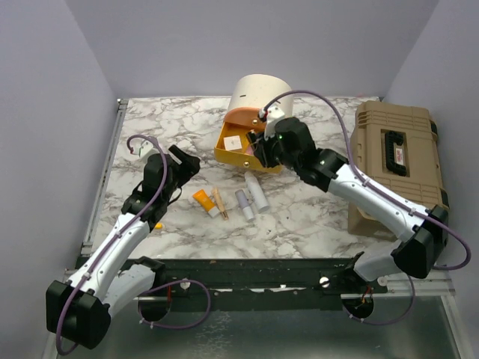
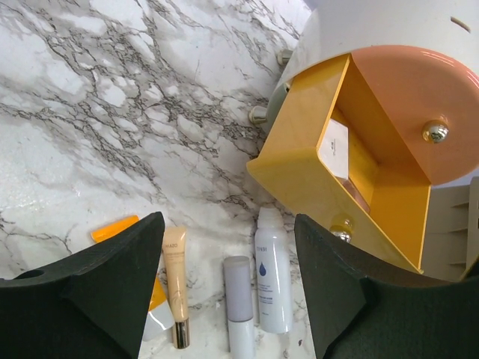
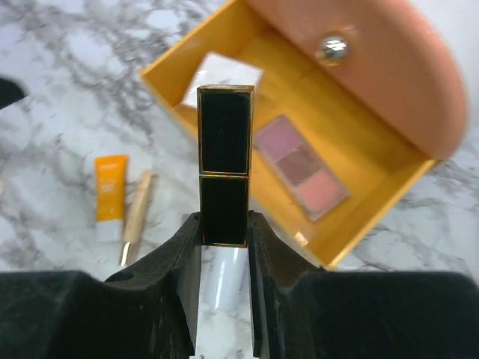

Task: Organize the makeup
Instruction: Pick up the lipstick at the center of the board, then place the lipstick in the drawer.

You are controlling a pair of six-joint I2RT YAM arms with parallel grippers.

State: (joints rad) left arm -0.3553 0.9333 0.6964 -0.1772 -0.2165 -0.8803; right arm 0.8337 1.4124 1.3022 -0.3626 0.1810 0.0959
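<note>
Makeup [image 1: 245, 203] lies partly loose in a row at the centre of the top view, with the left gripper [image 2: 226, 224] held wide open and empty just left of it, seemingly readied for a pick. Further right, a black-gold lipstick [image 3: 224, 166] is clamped upright by the right gripper [image 3: 224, 228] over the orange drawer [image 1: 222, 155], where a pink palette [image 3: 299, 166] and white compact [image 3: 221, 77] are already stowed.

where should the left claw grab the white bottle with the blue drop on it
Probably from straight above, pinching across the round body of the white bottle, at the end nearest the yellow tray. It lies flat on the marble, so only its long sides can be pinched, and the grey-capped tube lies close beside its other end, leaving a finger little room there.
</note>
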